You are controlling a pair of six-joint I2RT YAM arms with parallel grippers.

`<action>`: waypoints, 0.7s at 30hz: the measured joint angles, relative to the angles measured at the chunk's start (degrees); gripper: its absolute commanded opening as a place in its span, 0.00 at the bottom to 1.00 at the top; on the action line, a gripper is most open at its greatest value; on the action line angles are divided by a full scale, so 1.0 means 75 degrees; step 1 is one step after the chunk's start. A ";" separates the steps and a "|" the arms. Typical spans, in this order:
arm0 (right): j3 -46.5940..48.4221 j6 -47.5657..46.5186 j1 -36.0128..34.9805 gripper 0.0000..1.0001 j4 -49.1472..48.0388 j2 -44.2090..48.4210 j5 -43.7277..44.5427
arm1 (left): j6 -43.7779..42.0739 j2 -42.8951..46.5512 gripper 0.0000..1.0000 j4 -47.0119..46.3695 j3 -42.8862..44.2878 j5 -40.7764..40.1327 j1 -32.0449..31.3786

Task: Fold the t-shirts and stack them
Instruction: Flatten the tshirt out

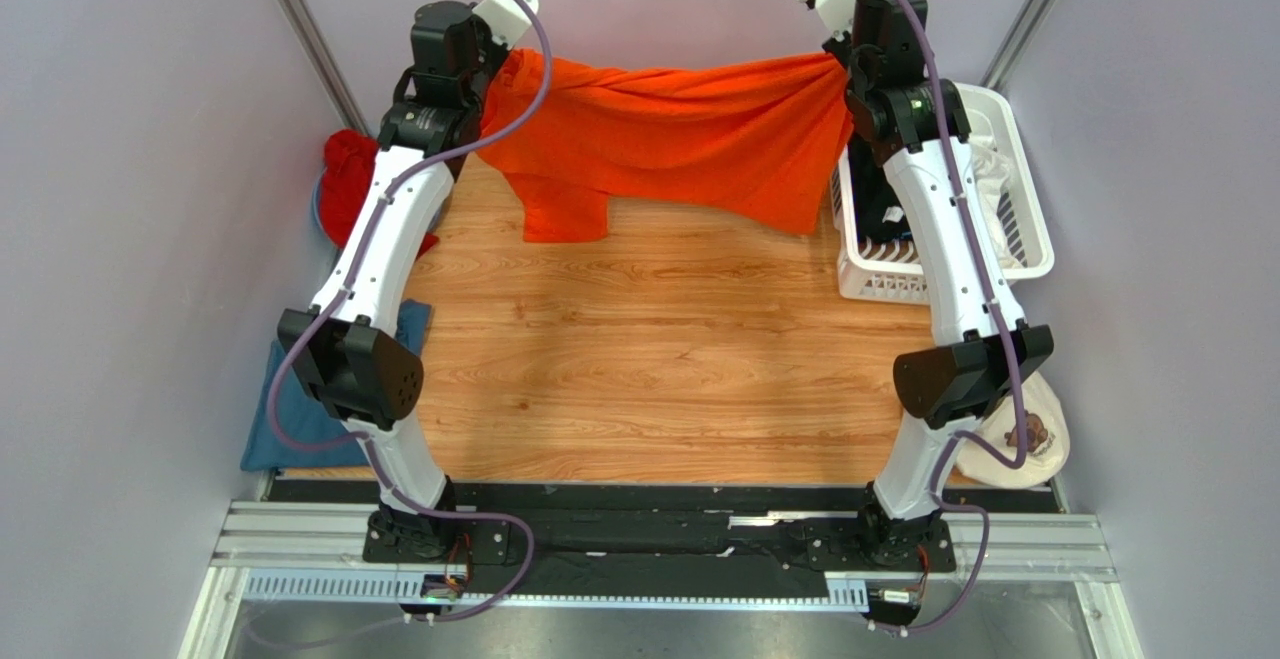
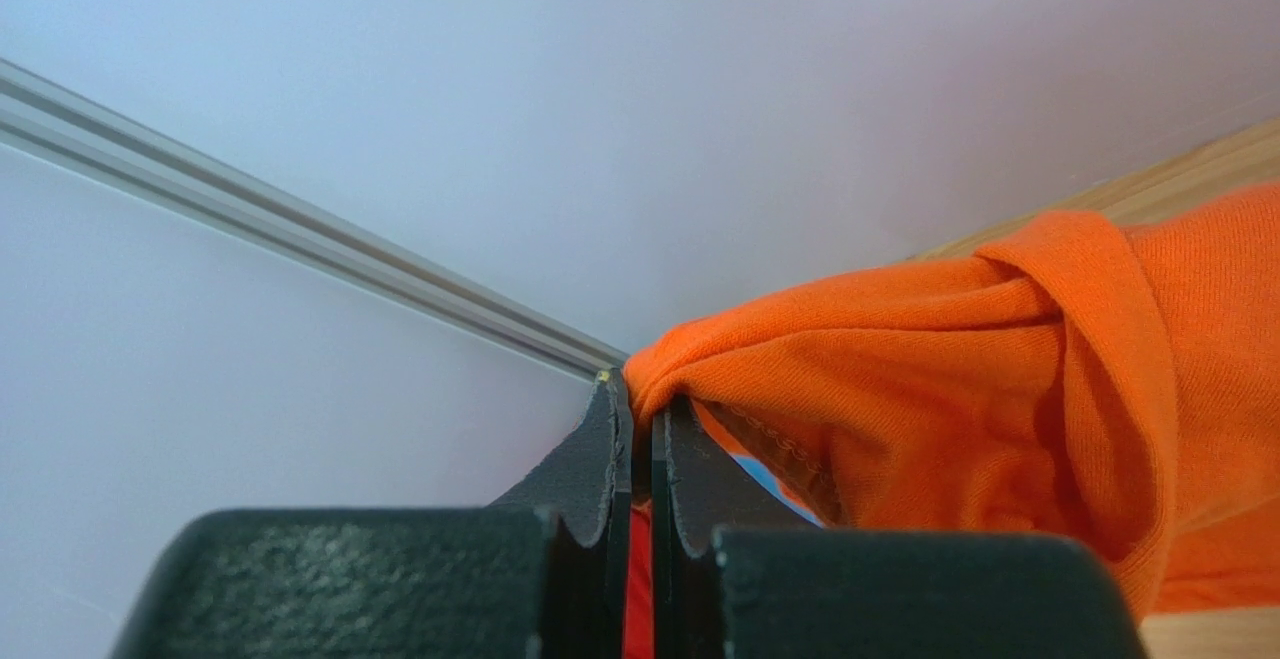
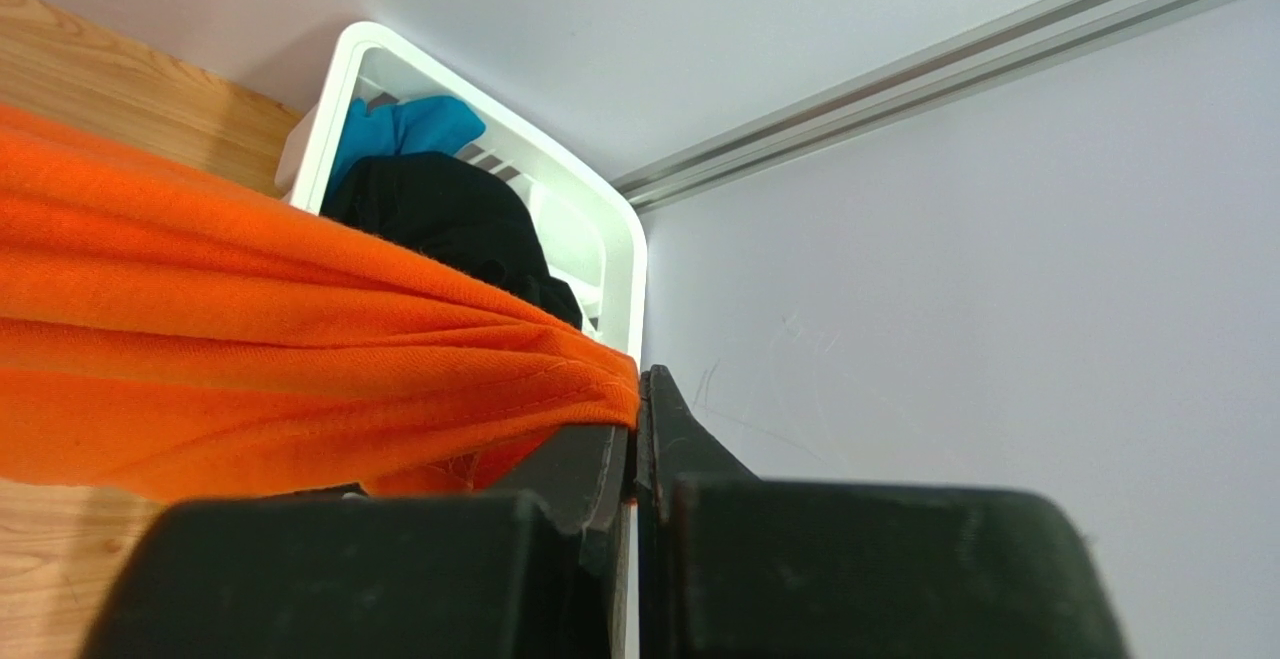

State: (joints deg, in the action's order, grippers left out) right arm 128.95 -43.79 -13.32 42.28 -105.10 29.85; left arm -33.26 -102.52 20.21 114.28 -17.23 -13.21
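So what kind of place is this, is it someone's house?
Probably not a house, more like a robot practice booth. Plain grey walls box in a wooden table, two robot arms are bolted to a metal rail at its edge, and they hold an orange t-shirt up between them.

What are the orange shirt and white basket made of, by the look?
Orange shirt: soft knit cloth, likely cotton jersey; matte, fine knit texture up close, hangs in loose folds. White basket: probably moulded plastic; smooth, slightly glossy, with slotted walls.
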 measured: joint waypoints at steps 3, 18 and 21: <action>-0.0385 0.0035 0.0003 0.00 -0.0143 0.0154 -0.0047 | -0.0020 0.0178 0.00 -0.0140 -0.0370 0.0032 0.0026; -0.3783 0.0629 0.0006 0.00 -0.0087 0.2789 -0.0708 | -0.0303 0.2366 0.00 -0.0230 -0.3891 0.0513 0.0029; -0.3305 0.0627 0.0006 0.00 -0.0131 0.2766 -0.0685 | -0.0251 0.2296 0.00 -0.0073 -0.2940 0.0516 0.0029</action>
State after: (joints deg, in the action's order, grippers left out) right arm 104.16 -39.09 -13.28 41.30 -84.36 24.71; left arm -35.14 -85.30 19.66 92.23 -13.37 -12.99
